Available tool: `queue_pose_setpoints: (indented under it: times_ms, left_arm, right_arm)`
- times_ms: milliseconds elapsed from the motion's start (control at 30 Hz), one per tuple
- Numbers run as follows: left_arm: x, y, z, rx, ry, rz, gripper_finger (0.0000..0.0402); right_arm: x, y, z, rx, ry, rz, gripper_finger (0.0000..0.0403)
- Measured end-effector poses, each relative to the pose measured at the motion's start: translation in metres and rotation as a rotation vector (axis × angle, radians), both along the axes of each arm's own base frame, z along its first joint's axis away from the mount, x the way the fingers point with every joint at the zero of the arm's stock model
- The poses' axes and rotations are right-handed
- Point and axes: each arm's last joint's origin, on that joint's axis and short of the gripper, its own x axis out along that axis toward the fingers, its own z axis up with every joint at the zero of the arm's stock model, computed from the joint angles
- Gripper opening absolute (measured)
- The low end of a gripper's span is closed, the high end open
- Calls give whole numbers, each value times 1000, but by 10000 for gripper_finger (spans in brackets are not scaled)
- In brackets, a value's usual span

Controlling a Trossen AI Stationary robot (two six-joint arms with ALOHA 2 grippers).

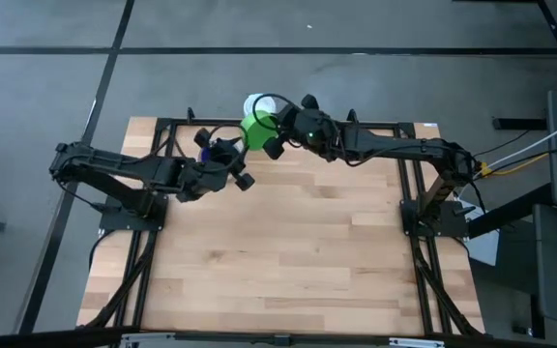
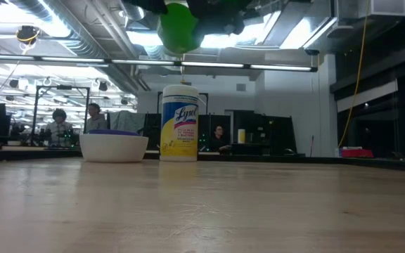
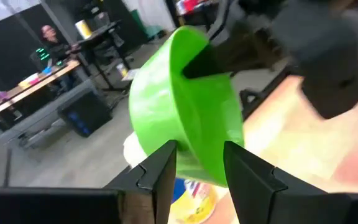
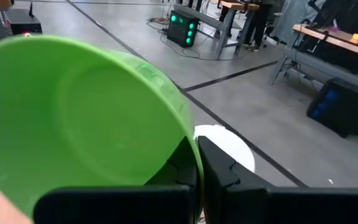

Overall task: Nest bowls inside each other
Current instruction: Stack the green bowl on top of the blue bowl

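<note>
A green bowl (image 1: 257, 130) hangs tilted high above the table's far edge, with my right gripper (image 4: 197, 165) shut on its rim. In the low view the green bowl (image 2: 178, 28) is above the white labelled container. My left gripper (image 3: 201, 165) is open just beside the bowl, on its left. The bowl's lower wall (image 3: 207, 155) shows in the gap between its fingers, which stand apart from it. A white bowl (image 2: 113, 147) with a dark blue bowl's rim (image 2: 111, 132) showing inside it rests on its base on the table, at the far left. My right gripper pinches the green bowl's rim (image 4: 188, 140) between its two fingers, one inside the bowl and one outside. The fingers come nearly level from the table's right side. The bowl is lifted clear and tipped on its side, its hollow turned toward my right wrist.
A tall white container with a yellow and blue label (image 2: 179, 123) stands at the table's far edge below the green bowl. The near half of the wooden table (image 1: 288, 261) is bare. People sit at desks in the room behind.
</note>
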Motion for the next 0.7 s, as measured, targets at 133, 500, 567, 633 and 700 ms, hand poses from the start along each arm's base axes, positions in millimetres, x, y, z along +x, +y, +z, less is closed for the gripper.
queue_pose_setpoints:
  times_ms: [133, 500, 567, 633, 700]
  left_arm:
    - [2, 8, -3, -2, -10, 59, 116]
    - [0, 30, -7, -92, -114, 176, 8]
    - [-1, 28, -6, -83, -121, 185, 7]
    - [-2, 24, -5, -68, -135, 201, 6]
    - [-4, 22, -3, -49, -150, 221, 4]
  right_arm:
    - [2, 3, -3, 2, 7, 9, 1]
    - [5, 13, -5, -9, 25, 35, 2]
    - [5, 14, -4, 10, 14, 63, 15]
    - [4, 14, -2, 33, -8, 104, 40]
    - [5, 13, 0, 64, -37, 144, 70]
